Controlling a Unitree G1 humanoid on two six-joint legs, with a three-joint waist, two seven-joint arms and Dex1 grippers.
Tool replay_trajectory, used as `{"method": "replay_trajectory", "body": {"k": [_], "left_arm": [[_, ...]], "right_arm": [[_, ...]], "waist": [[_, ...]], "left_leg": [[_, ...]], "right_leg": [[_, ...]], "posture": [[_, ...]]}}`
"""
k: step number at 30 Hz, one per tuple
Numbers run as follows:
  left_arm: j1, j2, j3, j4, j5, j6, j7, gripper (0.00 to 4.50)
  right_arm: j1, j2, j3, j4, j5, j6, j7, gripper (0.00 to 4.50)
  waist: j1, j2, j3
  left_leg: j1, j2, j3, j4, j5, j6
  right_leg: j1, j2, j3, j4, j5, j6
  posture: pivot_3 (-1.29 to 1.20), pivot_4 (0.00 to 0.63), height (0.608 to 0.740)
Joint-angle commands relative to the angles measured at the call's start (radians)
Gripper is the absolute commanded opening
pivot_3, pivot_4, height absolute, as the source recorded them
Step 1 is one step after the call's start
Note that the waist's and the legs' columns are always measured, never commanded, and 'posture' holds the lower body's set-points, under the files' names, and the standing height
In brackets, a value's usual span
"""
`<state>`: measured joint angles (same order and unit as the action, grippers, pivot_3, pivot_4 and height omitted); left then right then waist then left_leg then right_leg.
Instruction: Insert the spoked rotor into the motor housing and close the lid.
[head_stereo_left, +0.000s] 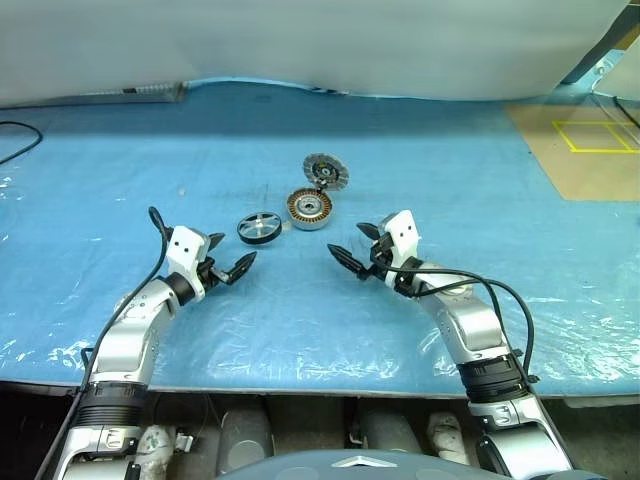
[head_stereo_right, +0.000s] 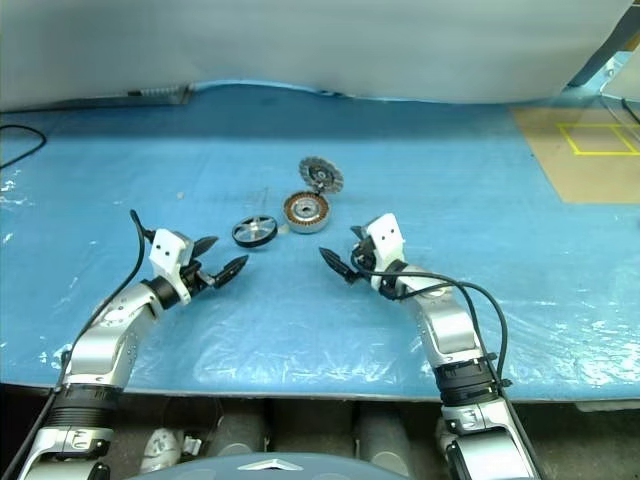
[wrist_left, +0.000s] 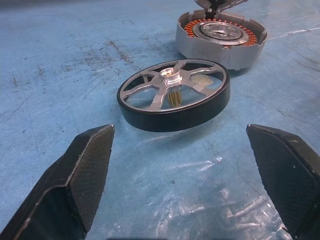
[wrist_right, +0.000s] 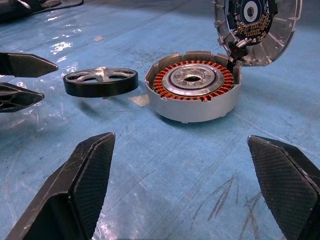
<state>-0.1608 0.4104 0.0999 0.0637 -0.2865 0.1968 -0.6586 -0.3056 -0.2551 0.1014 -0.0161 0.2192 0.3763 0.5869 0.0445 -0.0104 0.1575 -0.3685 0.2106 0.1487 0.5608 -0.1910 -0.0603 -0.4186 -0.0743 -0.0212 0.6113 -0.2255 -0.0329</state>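
step: I line up my left gripper (head_stereo_left: 229, 262) on the wheel (head_stereo_left: 259, 227) | jaws wide, empty; right gripper (head_stereo_left: 357, 248) wide too | wheel flat, just beside housing (head_stereo_left: 309, 208), lid (head_stereo_left: 325, 171) hinged up | I'd pinch the black rim squarely and keep it level.

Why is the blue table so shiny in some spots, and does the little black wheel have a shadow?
In the left wrist view, the plastic sheet wrinkles and throws back white glare in front of the spoked rotor, which casts a soft dark shadow underneath. In the right wrist view, glare shows near the left gripper; the motor housing looks sharp.
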Motion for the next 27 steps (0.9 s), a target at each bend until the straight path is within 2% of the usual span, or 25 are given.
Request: {"method": "replay_trajectory", "body": {"k": [1,10,14,18,21,27], "left_arm": [[-0.012,0.004,-0.001,-0.041,-0.004,-0.006,0.000,4.50],[0.001,-0.001,-0.006,-0.046,-0.005,-0.007,0.009,4.50],[0.001,0.001,-0.010,-0.033,0.001,-0.010,0.012,4.50],[0.002,-0.001,-0.015,-0.034,0.001,-0.011,0.014,4.50],[-0.001,-0.003,-0.018,-0.036,-0.001,-0.009,0.014,4.50],[-0.002,-0.002,-0.018,-0.043,-0.002,-0.007,0.014,4.50]], "right_arm": [[-0.017,-0.010,-0.004,-0.023,0.003,-0.015,0.009,4.47],[-0.061,-0.026,0.003,-0.016,-0.026,-0.013,-0.008,4.47],[-0.164,-0.046,0.040,0.009,-0.087,0.064,-0.029,4.47],[-0.270,-0.081,0.085,0.044,-0.066,0.156,0.075,4.47],[-0.371,-0.089,0.150,0.114,-0.113,0.159,0.120,4.47],[-0.539,-0.029,0.229,0.287,-0.159,0.161,0.169,4.47]], "waist": [[0.000,0.000,0.000],[-0.001,0.000,0.000],[-0.003,0.000,0.000],[-0.001,0.000,0.000],[-0.002,0.000,0.000],[-0.004,0.000,0.000]], "left_leg": [[0.000,0.000,0.000,0.000,0.000,0.000],[0.000,0.000,0.000,0.000,0.000,0.000],[0.000,0.000,0.000,0.001,0.000,0.000],[0.001,0.000,0.000,0.001,0.000,0.000],[0.000,0.000,0.000,0.001,0.000,0.000],[0.000,0.000,0.000,0.002,0.000,0.000]], "right_leg": [[0.000,0.000,0.000,0.000,0.000,0.000],[0.000,0.000,0.000,0.000,0.000,0.000],[0.000,0.000,0.000,0.001,0.000,0.000],[0.000,0.000,0.000,0.002,0.000,0.000],[0.000,0.000,0.000,0.002,0.000,0.000],[-0.001,0.000,0.000,0.003,0.000,-0.001]], "posture": [[0.00,0.150,0.740],[0.00,0.150,0.740],[0.00,0.150,0.740],[0.00,0.150,0.740],[0.00,0.150,0.740],[0.00,0.150,0.740]]}}
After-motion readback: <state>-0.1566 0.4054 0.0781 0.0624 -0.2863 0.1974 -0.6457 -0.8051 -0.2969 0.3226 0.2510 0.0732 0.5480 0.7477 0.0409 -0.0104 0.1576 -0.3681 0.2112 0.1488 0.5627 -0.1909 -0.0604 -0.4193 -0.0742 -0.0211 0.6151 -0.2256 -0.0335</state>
